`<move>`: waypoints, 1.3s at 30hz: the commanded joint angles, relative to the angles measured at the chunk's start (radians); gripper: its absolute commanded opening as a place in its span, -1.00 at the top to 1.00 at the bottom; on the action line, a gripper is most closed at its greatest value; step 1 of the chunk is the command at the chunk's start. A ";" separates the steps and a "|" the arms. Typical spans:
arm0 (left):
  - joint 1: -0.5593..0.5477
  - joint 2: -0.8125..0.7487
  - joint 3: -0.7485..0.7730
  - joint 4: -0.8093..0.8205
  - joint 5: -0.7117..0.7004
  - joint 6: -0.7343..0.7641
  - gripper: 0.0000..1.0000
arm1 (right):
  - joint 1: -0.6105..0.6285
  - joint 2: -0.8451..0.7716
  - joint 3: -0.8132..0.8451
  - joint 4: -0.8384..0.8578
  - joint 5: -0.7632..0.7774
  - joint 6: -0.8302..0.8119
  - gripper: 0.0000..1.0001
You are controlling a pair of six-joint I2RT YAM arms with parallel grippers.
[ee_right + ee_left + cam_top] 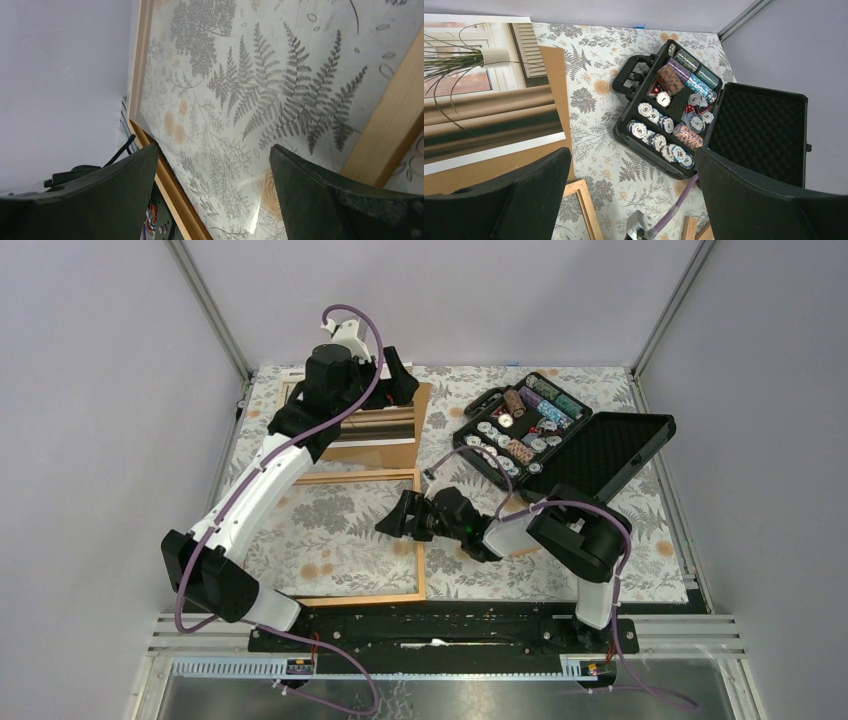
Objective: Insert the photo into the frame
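The photo (372,424), a plant by a window with beige-brown bands, lies face up on the brown backing board (404,452) at the back of the table. It also shows in the left wrist view (484,95). My left gripper (400,380) hovers above the photo's far right side, open and empty (634,200). The frame (420,540), a thin tan wooden border, lies flat in front of the board with the fern cloth showing through it. My right gripper (393,520) is open and empty just above the frame's right rail. Its wrist view shows the rail (390,140) and clear pane (240,125).
An open black case of poker chips (520,430) sits at the back right, its foam lid (625,455) laid open. Small wooden pieces (689,227) lie near the right arm. Grey walls and metal posts close in the patterned cloth (640,540).
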 commanded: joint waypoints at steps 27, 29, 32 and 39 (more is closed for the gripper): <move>-0.003 -0.001 0.024 0.044 0.027 0.005 -0.98 | -0.178 0.348 0.569 -0.489 -0.120 -0.083 -0.58; -0.002 -0.003 0.025 0.044 0.028 0.007 -0.97 | -0.185 0.357 0.576 -0.466 -0.155 -0.076 -0.55; -0.003 -0.002 0.025 0.044 0.033 0.005 -0.97 | -0.188 0.373 0.598 -0.456 -0.206 -0.060 -0.49; -0.003 -0.003 0.026 0.044 0.042 0.002 -0.97 | -0.194 0.404 0.624 -0.427 -0.289 -0.015 -0.19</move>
